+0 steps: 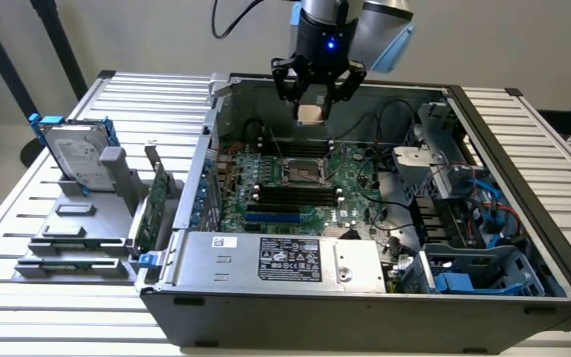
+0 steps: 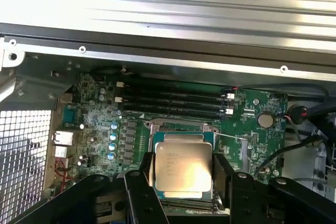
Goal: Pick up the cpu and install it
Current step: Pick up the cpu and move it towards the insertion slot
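pc case [image 1: 365, 312], lid off, lies on its side on the slatted bench [image 1: 523, 126]. its lower corners are just inside the frame edge. arm [image 1: 326, 22] comes in from above, upper part out of frame.

inside the case: green motherboard [image 1: 350, 167] fills the middle. silver psu box w/ black label [image 1: 285, 260] sits along the near wall. blue drive cage [image 1: 464, 282] is in the near corner at the exterior view's right. cable tangle beside it is hard to sort out.

on the bench at the exterior view's left, outside the case: hard drive w/ blue brackets [image 1: 72, 156] standing in a grey rack, and a card [image 1: 152, 208] on edge next to it.

cpu [image 1: 311, 113] is clamped between the fingers [image 1: 288, 83], one on each side edge. in the exterior view it hangs clear above the board, near the far wall, roughly over the socket [image 1: 303, 171].

wrist view looks down past the cpu [image 2: 184, 167]. metal top faces the camera, print too small to read. the chip covers most of the socket [image 2: 181, 129]. fingers [image 2: 140, 192] press both sides, their bases cut off at the frame edge. ram sticks [image 2: 173, 103] lie in a row just past the socket.
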You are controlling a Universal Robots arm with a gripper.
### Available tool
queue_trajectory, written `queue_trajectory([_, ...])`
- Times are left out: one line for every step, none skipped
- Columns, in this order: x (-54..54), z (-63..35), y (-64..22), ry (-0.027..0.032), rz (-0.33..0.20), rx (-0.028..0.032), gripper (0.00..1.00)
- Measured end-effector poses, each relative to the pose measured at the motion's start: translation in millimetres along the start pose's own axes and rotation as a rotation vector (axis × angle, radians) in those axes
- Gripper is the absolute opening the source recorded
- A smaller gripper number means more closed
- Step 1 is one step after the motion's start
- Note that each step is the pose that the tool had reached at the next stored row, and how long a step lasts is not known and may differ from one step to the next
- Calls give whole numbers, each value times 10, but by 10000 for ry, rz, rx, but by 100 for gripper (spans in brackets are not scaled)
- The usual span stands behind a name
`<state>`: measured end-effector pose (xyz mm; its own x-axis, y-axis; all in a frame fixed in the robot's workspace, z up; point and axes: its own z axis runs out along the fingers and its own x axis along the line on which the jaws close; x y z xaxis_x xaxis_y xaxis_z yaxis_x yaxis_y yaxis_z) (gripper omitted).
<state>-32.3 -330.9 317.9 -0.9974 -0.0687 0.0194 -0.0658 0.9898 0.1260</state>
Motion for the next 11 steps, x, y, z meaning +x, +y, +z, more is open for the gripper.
queue_trajectory([-1,10,11,3,8,58,55])
queue_trajectory([-2,20,20,5,19,107,55])
queue_trajectory([-3,33,27,5,39,144,55])
queue_trajectory([-3,47,30,3,65,165,55])
queue_trajectory([-4,63,31,-1,101,176,55])
queue_trajectory([-4,79,31,-5,145,183,55])
queue_trajectory([-5,97,29,-12,209,186,55])
queue_trajectory([-5,115,27,-21,284,187,55])
queue_trajectory([-5,133,25,-30,360,187,55])
queue_trajectory([-6,151,23,-38,433,187,55])
queue_trajectory([-6,170,20,-46,505,190,55])
